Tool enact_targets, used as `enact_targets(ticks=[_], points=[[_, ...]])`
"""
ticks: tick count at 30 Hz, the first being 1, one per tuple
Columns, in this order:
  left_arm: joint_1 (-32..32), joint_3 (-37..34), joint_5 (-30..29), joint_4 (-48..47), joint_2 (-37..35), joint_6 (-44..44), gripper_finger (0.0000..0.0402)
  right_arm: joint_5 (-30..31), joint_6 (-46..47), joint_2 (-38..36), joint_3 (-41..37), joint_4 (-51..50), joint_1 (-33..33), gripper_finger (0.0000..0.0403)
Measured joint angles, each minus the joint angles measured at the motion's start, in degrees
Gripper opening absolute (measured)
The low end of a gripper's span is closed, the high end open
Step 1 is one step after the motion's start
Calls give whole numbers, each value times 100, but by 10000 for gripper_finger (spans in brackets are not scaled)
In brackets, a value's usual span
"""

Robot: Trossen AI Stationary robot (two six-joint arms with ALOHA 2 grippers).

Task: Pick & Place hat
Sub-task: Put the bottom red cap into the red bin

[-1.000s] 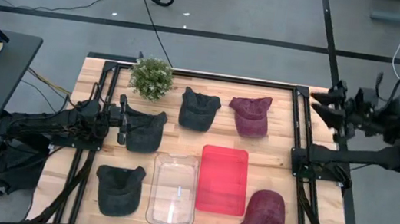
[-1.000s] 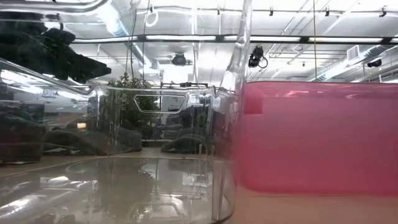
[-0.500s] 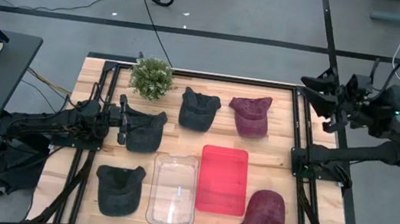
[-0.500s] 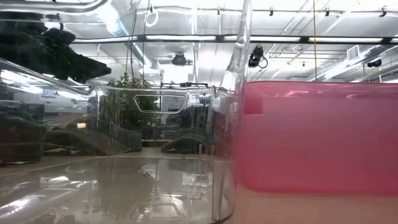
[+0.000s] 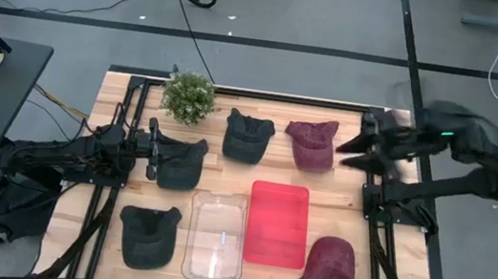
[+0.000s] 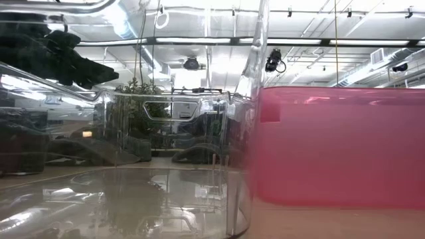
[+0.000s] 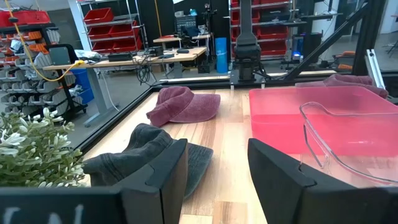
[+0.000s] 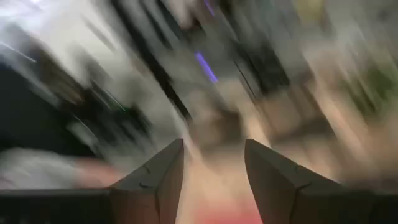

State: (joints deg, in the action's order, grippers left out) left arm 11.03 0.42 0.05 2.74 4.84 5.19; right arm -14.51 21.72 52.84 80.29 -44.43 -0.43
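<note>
Several hats lie on the wooden table. A dark hat [image 5: 248, 135] and a maroon hat [image 5: 311, 143] lie in the far row. A dark hat [image 5: 180, 161] lies at mid left, a dark hat [image 5: 148, 235] near left, and a maroon hat [image 5: 331, 271] near right. My left gripper [image 5: 153, 152] is open and empty, raised beside the mid-left dark hat. Its wrist view [image 7: 217, 168] shows a dark hat [image 7: 143, 155] and a maroon hat [image 7: 183, 102] ahead. My right gripper [image 5: 352, 147] is open, blurred by motion, above the table's right rail, just right of the far maroon hat. Its fingers [image 8: 155, 180] stand apart.
A clear bin [image 5: 216, 236] and a red bin [image 5: 278, 222] stand side by side at the table's near middle. A potted plant [image 5: 188, 95] stands at the far left. Black rails [image 5: 370, 189] run along both sides. The low view looks through the clear bin wall [image 6: 133, 133].
My right gripper has swung fast from beyond the table's right edge toward the left, over the right rail toward the far maroon hat, dropping lower; it is blurred now. The hats and bins have stayed in place.
</note>
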Motion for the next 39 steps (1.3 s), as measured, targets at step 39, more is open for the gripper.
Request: enact_targets(ticks=[39], points=[[-2, 0, -1, -7, 2, -1, 172, 1995, 5943, 3781, 1327, -4477, 5899, 173]])
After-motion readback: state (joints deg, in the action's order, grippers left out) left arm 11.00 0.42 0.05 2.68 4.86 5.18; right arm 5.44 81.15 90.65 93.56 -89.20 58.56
